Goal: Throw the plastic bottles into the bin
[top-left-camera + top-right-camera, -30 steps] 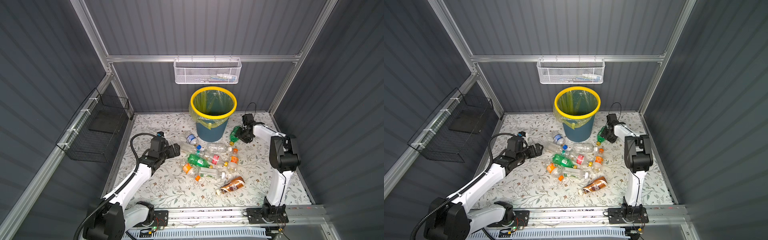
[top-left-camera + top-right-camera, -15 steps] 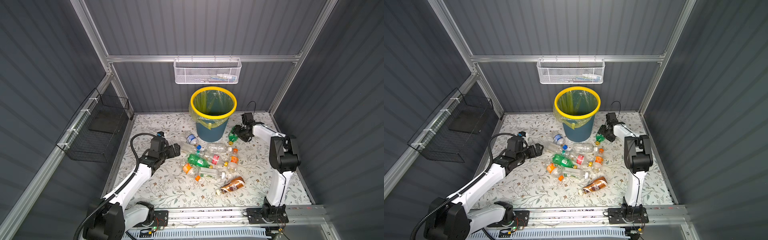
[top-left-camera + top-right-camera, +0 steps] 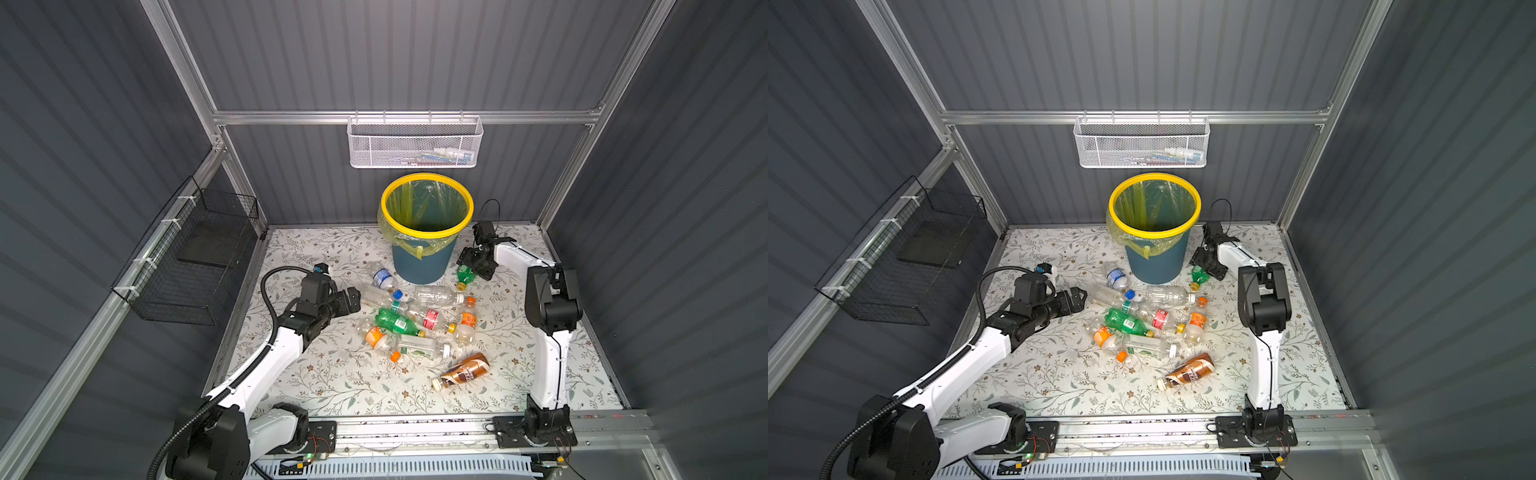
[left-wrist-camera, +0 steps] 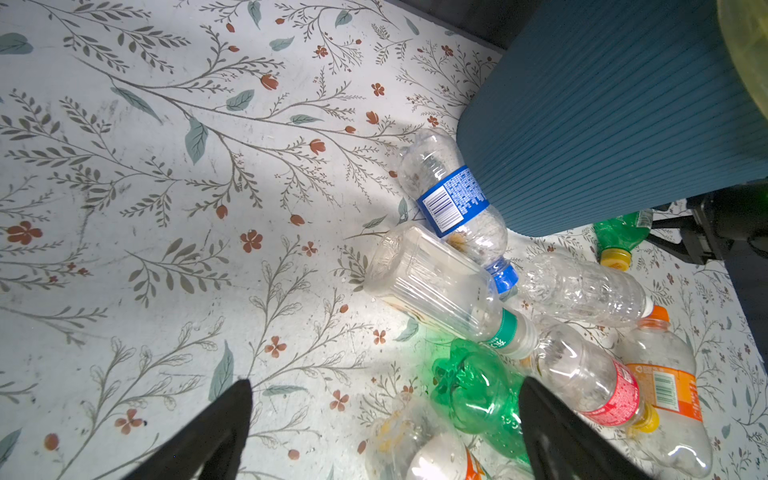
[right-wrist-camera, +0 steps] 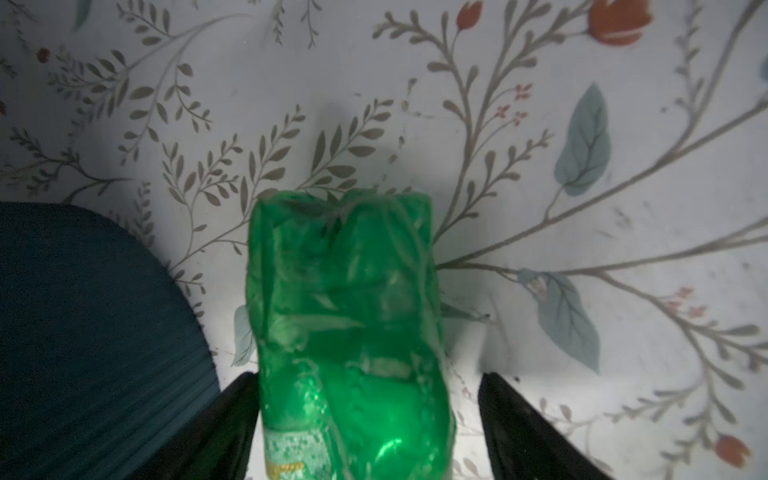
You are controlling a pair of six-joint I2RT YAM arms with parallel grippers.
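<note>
The bin (image 3: pixel 427 238) (image 3: pixel 1154 233) stands at the back of the floral mat, its blue-grey wall showing in both wrist views (image 4: pixel 602 124) (image 5: pixel 83 311). Several plastic bottles (image 3: pixel 415 320) (image 3: pixel 1142 322) lie piled in front of it. A green bottle (image 3: pixel 466 274) (image 3: pixel 1199 275) (image 5: pixel 345 311) with a yellow cap lies just right of the bin. My right gripper (image 3: pixel 473 268) (image 3: pixel 1207 268) (image 5: pixel 368 376) straddles it, open, with a gap beside one finger. My left gripper (image 3: pixel 351 301) (image 3: pixel 1077 299) (image 4: pixel 385 381) is open and empty at the pile's left edge.
A brown bottle (image 3: pixel 463 370) lies apart near the front. A clear blue-labelled bottle (image 3: pixel 384 276) (image 4: pixel 453 199) rests against the bin's base. A white mesh basket (image 3: pixel 415 143) hangs on the back wall and a black wire basket (image 3: pixel 187 257) on the left wall.
My right gripper has moved left and back over the green bottle, which has shifted slightly left on the mat beside the bin. The left arm has not moved.
</note>
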